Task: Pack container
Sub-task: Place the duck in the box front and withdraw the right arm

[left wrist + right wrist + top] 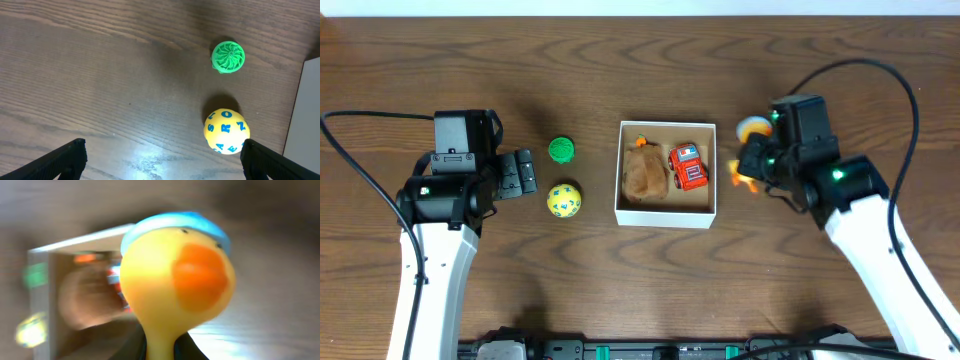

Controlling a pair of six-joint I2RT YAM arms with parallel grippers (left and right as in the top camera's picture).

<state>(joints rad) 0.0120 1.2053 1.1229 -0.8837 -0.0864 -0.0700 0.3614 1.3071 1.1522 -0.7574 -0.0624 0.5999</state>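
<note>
The container [665, 213] is a square white-walled box with a tan inside at the table's middle. It holds a brown plush toy [645, 175] and a red toy car [688, 167]. My right gripper [748, 168] is shut on a yellow rubber duck [175, 285] with an orange beak and blue cap, held just right of the container [42, 295]; the wrist view is blurred. My left gripper [162, 162] is open and empty, left of a yellow ball with blue letters [226, 131] and a green ridged ball [228, 56]. Both balls lie left of the container in the overhead view.
The yellow ball [564, 200] and the green ball [561, 150] lie on bare wood between my left gripper [523, 172] and the container. Black cables arc over the table's left and right sides.
</note>
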